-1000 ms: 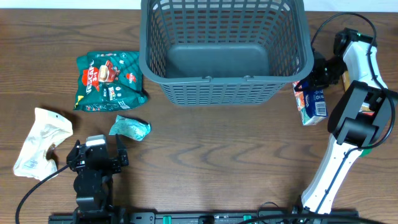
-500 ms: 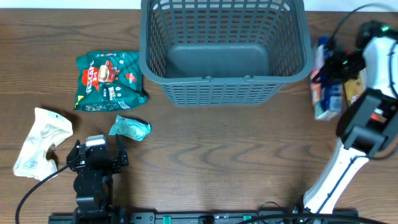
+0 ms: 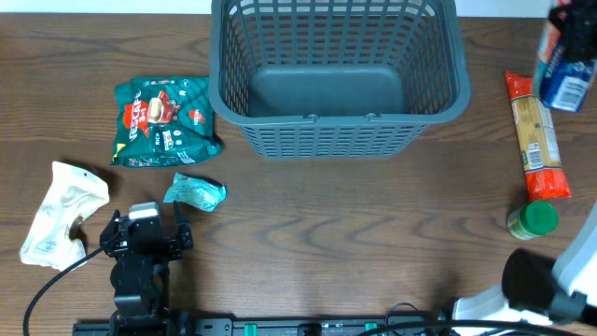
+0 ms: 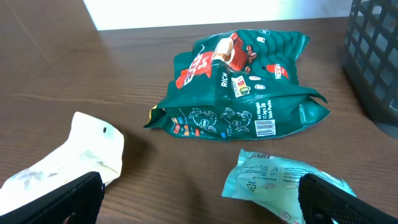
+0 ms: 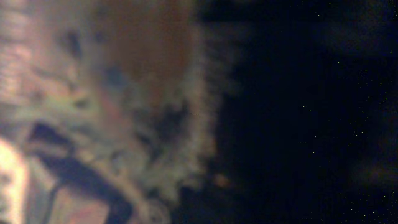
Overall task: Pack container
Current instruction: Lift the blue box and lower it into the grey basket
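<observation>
Overhead, left gripper (image 3: 147, 217) low at near edge, jaws apart, facing green snack bag.

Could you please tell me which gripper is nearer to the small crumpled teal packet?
Left. The left gripper is just short of the teal packet; the right gripper is across the table at the far right corner, holding the blue carton.

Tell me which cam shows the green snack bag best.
Left wrist: the green snack bag sits mid-frame, close and whole, with its print visible. Overhead shows it whole but small, lying left of the container. Right wrist is a dark blur; nothing of the bag can be made out there.
</observation>
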### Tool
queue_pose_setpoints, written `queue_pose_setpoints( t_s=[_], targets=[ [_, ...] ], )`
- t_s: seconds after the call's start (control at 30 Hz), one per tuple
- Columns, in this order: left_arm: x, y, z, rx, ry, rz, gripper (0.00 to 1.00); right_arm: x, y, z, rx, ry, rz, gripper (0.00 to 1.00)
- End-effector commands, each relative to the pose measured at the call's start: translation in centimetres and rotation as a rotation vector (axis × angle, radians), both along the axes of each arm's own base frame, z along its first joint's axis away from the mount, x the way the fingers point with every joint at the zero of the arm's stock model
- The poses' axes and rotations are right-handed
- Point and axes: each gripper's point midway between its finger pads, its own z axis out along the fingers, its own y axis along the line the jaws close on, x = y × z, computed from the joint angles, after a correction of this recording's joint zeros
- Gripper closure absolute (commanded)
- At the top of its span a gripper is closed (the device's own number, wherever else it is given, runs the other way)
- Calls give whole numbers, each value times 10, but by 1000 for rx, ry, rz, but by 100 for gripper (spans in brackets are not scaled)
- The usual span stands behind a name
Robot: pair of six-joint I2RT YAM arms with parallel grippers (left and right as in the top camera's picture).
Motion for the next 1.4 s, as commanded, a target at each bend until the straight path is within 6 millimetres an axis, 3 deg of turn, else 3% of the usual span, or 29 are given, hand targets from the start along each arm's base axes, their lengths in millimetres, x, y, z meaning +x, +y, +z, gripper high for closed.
queue_pose_setpoints(
  t_s=[0.0,0.1,0.27,0.4,0.5,0.67,0.9,1.03,1.2,1.23,1.27,1.3,1.33,1.37],
  targets=[
    [0,0,-9,16,22,-6,2,-4,55,24,-60,-85,170,99],
    [0,0,-9,16,22,-6,1,-9,109,31,-185,-135,382,99],
    [0,0,-9,16,22,-6,1,-13,181,18,-347,-161,661,99],
    [0,0,-9,16,22,-6,1,-8,224,-7,-420,-142,817,99],
    [0,0,-9,16,22,-6,1,-2,246,-42,-441,-70,928,99],
    [0,0,-9,16,22,-6,1,1,268,-107,-383,95,1099,99],
    [0,0,-9,16,22,-6,1,10,270,-194,-349,351,1185,99],
    [0,0,-9,16,22,-6,2,13,274,-218,-324,400,1219,99],
    [0,0,-9,16,22,-6,1,17,278,-224,-307,398,1235,99],
    [0,0,-9,16,22,-6,1,18,279,-223,-303,395,1228,93],
    [0,0,-9,16,22,-6,2,19,279,-223,-299,394,1219,72],
    [0,0,-9,16,22,-6,1,20,279,-222,-293,393,1211,41],
    [0,0,-9,16,22,-6,1,20,279,-222,-287,397,1202,16],
    [0,0,-9,16,22,-6,2,20,279,-222,-278,403,1192,8]
  ],
)
